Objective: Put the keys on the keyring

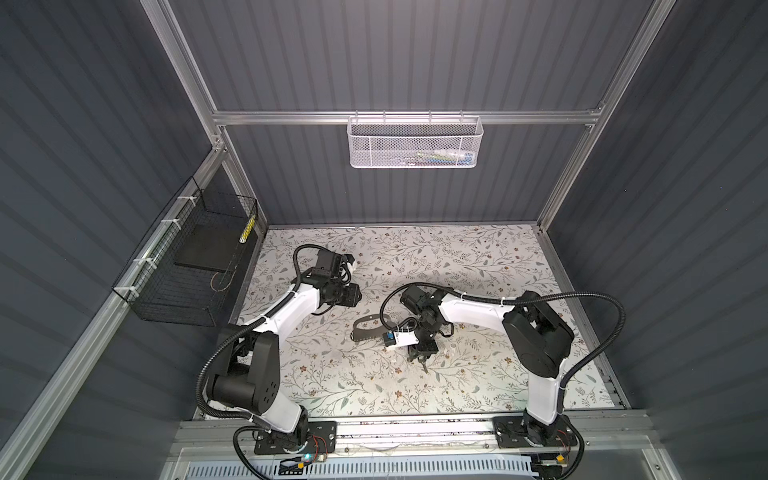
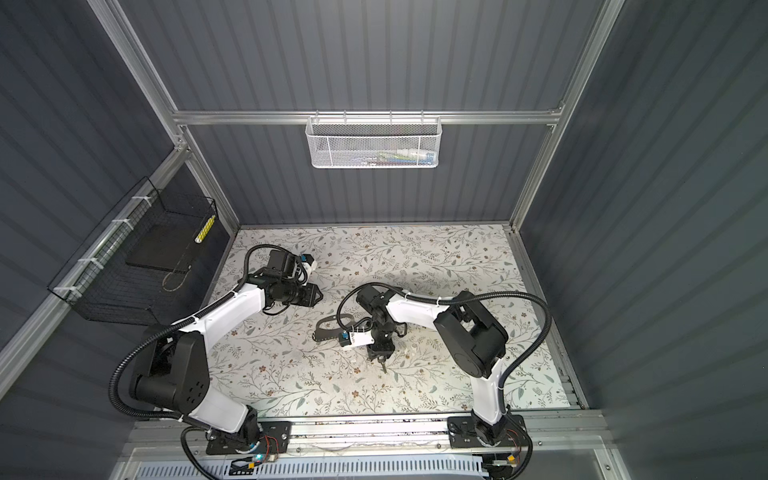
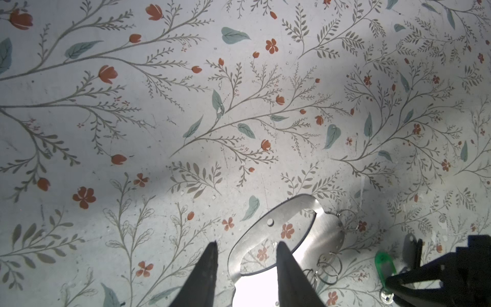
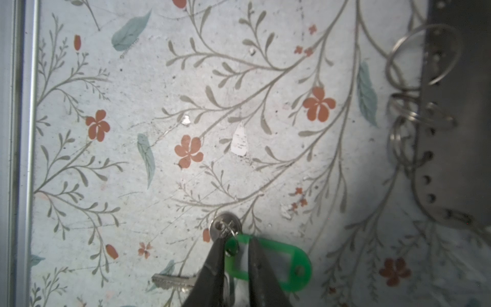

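The keyring [image 1: 365, 330] [image 2: 328, 328] is a flat metal plate with a slot, lying mid-table. Small rings [image 4: 406, 114] line its edge [image 3: 326, 228]. My right gripper [image 1: 422, 357] [image 2: 381, 357] [image 4: 239, 240] points down just right of it, closing on the near end of the green tag [image 4: 281, 263] [image 3: 385, 264]. That tag's silver key head [image 4: 225, 226] shows past the fingertips. A key blade [image 4: 172, 281] lies beside one finger. A black oval tag [image 3: 410, 247] stands by the green one. My left gripper [image 1: 355, 296] [image 2: 316, 297] [image 3: 247, 245] hovers open, back-left of the keyring.
The floral table mat [image 1: 457, 257] covers the work surface. A black wire basket [image 1: 187, 266] hangs on the left wall and a white mesh basket [image 1: 415, 141] on the back wall. A metal rail [image 4: 18, 159] runs along the table's edge near the right gripper.
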Controlling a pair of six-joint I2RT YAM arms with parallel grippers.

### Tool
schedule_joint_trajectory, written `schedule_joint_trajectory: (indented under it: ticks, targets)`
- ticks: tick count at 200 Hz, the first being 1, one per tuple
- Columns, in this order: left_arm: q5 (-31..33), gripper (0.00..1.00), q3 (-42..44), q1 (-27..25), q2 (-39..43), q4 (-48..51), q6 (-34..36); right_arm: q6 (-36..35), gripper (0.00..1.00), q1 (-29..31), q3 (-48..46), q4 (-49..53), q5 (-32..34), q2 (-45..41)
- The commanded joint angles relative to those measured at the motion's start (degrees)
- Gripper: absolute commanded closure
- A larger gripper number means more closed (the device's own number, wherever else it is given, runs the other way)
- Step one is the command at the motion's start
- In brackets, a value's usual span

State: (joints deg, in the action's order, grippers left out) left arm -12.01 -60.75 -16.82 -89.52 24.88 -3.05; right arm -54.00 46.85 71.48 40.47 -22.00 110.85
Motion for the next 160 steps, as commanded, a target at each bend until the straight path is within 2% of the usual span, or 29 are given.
schedule_joint_trajectory:
  ticks: [1,97,160]
  targets:
    - [-0.4,0.62,-1.7,-0.1,0.8,1.9,1.2,-0.1,0.83,0.4,1.0,2.0,0.5,1.0]
    - [0.2,0.62,-1.7,0.0,0.9,2.4,1.3,1.5,0.99,0.4,0.2,0.9,0.9,-0.1]
    - [0.1,0.63,-1.6,-0.1,1.3,2.3,1.6,5.2,1.00,-0.7,-2.1,-1.9,-2.5,-3.4]
